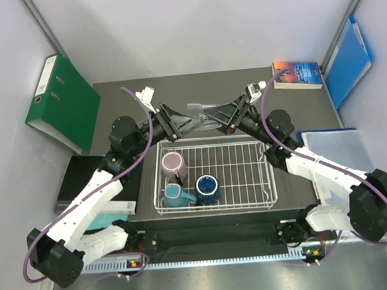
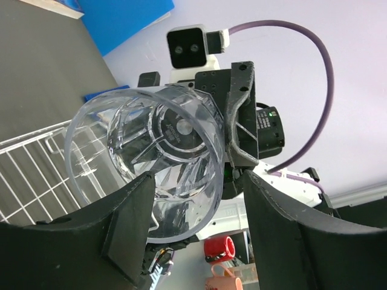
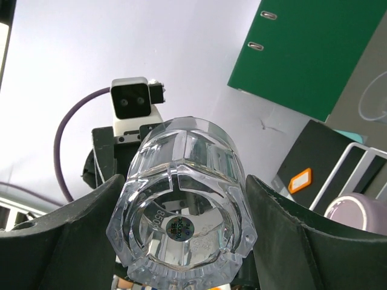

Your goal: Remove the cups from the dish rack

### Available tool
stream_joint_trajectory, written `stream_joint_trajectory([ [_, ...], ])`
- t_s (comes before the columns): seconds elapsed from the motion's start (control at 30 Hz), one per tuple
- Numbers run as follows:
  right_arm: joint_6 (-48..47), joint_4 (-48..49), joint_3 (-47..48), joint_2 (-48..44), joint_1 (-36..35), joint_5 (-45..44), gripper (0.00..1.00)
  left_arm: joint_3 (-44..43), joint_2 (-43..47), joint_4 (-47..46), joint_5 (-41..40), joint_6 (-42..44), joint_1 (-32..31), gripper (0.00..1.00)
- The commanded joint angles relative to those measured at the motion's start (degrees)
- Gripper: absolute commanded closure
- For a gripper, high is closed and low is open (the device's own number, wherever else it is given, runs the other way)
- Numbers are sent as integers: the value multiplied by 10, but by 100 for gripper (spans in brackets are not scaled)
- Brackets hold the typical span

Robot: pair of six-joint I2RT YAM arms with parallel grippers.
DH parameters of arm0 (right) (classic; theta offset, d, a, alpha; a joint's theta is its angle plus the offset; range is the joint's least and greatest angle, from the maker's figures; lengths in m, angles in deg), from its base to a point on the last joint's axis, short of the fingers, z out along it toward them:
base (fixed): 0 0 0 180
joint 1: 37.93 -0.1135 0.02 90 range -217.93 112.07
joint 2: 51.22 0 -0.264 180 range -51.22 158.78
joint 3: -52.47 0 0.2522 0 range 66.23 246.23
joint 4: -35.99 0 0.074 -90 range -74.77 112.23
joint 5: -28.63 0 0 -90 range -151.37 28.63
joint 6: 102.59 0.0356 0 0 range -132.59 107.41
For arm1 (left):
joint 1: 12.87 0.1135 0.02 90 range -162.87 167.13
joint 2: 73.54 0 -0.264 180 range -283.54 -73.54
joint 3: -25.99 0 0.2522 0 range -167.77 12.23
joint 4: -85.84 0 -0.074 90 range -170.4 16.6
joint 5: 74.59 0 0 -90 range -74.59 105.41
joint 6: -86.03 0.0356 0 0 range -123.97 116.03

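Top view: the clear tumbler (image 1: 196, 110) is hanging sideways just past the dish rack's (image 1: 265, 173) twelve o'clock rim, between the left gripper (image 1: 189, 123) and the right gripper (image 1: 213, 117). Left wrist view: the left gripper (image 2: 196, 187) is gaping wide around the tumbler's (image 2: 145, 175) mouth, so it should probably be closing squarely before any release. Right wrist view: the right gripper (image 3: 181, 193) is apparently pinching the tumbler's (image 3: 181, 211) base at three and nine o'clock.

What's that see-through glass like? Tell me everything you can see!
The glass is clear, with thick faceted walls and a small round sticker on its base. It looks empty. It lies on its side in the air, near the rack's far edge. The right gripper clamps its base end. Its open mouth faces the left gripper, whose fingers straddle the rim, one touching, a gap beside the other.
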Motion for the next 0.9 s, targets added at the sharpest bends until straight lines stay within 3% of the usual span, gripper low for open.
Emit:
stream_joint_trajectory([
  [0.0, 23, 93, 3, 1, 5, 20, 100, 12, -4, -76, 30, -18, -1, 37],
  [0.23, 23, 84, 3, 3, 2, 34, 100, 23, -36, -129, 57, -50, -2, 40],
  [0.33, 19, 74, 11, 11, -3, 41, 100, 23, -43, -138, 62, -53, -2, 47],
  [0.43, 6, 54, 20, 16, -9, 47, 100, 17, -48, -133, 68, -46, -2, 64],
  [0.5, -3, 41, 26, 14, -11, 49, 100, 12, -51, -119, 67, -32, -2, 96],
  [0.53, -15, 32, 27, 11, -10, 50, 100, 4, -49, -106, 63, -26, -1, 100],
  [0.63, -59, -35, 41, -11, -10, 42, 70, -9, -42, -58, 50, 0, -1, 100],
  [0.67, -73, -84, 57, -23, -10, 36, 44, -15, -38, -17, 41, 20, -1, 100],
  [0.73, -121, -142, 76, -35, -9, 14, 26, -43, -36, 28, 19, 47, 0, 100],
  [0.77, -135, -199, 98, -47, -9, 6, 7, -55, -37, 82, 11, 74, 0, 100],
  [0.8, -160, -224, 110, -52, -8, -3, 1, -67, -42, 102, 4, 86, 0, 100],
  [0.87, -176, -269, 140, -65, 0, -30, 0, -100, -45, 131, -17, 120, 1, 100],
])
